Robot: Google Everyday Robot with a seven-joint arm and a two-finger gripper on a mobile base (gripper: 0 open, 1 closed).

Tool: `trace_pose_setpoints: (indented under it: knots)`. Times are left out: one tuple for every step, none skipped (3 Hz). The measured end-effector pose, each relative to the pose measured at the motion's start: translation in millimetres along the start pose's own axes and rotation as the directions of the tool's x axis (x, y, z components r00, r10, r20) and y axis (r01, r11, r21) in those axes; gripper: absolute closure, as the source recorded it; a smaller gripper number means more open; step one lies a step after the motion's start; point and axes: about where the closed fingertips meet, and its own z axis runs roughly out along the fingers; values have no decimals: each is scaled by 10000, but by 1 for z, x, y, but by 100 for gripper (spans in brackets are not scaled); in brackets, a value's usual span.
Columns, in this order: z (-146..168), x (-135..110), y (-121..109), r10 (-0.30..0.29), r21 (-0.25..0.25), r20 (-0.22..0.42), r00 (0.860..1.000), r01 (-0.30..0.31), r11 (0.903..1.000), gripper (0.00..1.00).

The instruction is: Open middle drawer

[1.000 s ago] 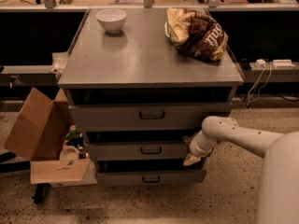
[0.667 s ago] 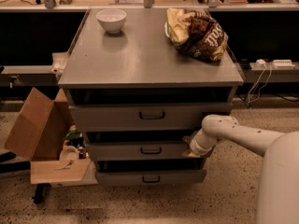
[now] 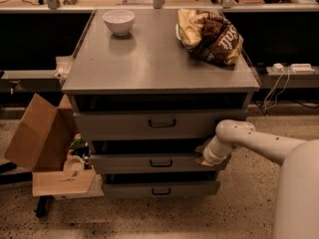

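A grey metal cabinet (image 3: pixel 149 63) with three drawers stands on a speckled floor (image 3: pixel 149 218), seen from the front and slightly above. On its flat top, a white bowl (image 3: pixel 118 21) sits near the back left. A crumpled brown and yellow snack bag (image 3: pixel 209 36) lies at the back right, well apart from the bowl.

The middle drawer (image 3: pixel 129 163) is the second of the three fronts, between the taller top drawer (image 3: pixel 119 126) and the narrower bottom drawer (image 3: pixel 129 189). It has a small black handle (image 3: pixel 161 163) at its centre. A dark gap shows above each drawer front.

A white robot arm (image 3: pixel 264 144) reaches in from the lower right of the picture. Its gripper (image 3: pixel 205 157) is at the right end of the middle drawer, against the upper edge of the front panel and well to the right of the handle (the arm's rounded wrist covers most of it). The gripper is pressed together, pinching the drawer's edge.

To the left of the cabinet, an open cardboard box (image 3: pixel 35 138) leans on a low stand, with small items inside it. A white power strip (image 3: pixel 291 67) sits on a ledge at the far right.
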Motion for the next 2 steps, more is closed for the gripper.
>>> trace_pose_setpoints:
  knots:
    - [-6, -2, -3, 0, 0, 0, 10000, 0, 10000, 100]
    - [-7, -2, -3, 0, 0, 0, 10000, 0, 10000, 100]
